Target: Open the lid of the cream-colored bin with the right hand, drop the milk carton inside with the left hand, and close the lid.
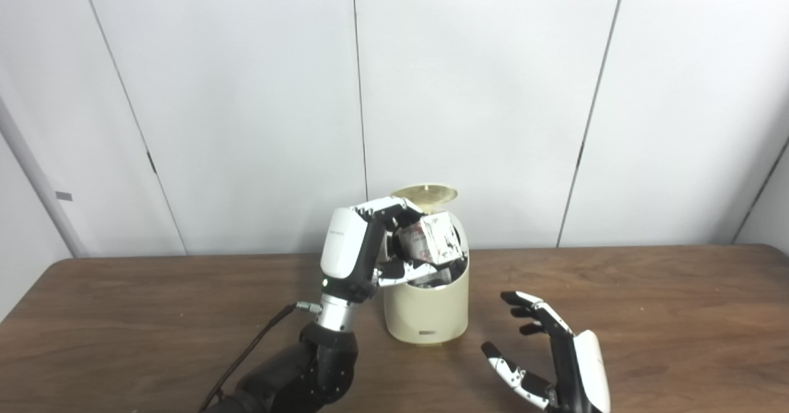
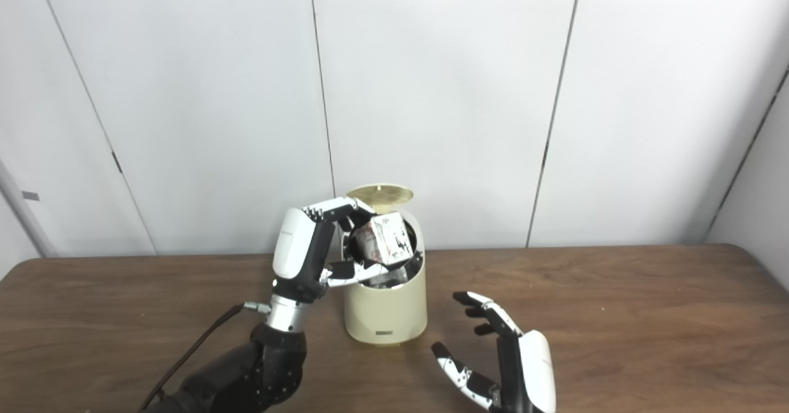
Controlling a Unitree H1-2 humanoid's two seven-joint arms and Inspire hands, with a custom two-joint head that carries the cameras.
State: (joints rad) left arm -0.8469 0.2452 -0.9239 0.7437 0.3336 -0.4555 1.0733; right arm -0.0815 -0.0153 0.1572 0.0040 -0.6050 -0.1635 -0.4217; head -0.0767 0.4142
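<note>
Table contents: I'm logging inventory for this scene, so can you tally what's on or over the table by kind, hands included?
Bins: 1, cream-colored bin with its lid raised
Cartons: 1, milk carton held over the bin's mouth
Robot hands: 2, left hand and right hand
Total: 4

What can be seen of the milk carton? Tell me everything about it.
The milk carton is a small boxy pack, whitish with red and dark print too blurred to read; it looks like coated card. It sits tilted at the open mouth of the cream bin, not yet dropped in, below the raised lid. The left hand is closed around it, fingers over the top and thumb underneath. The right hand is open above the table, apart from it.
</note>
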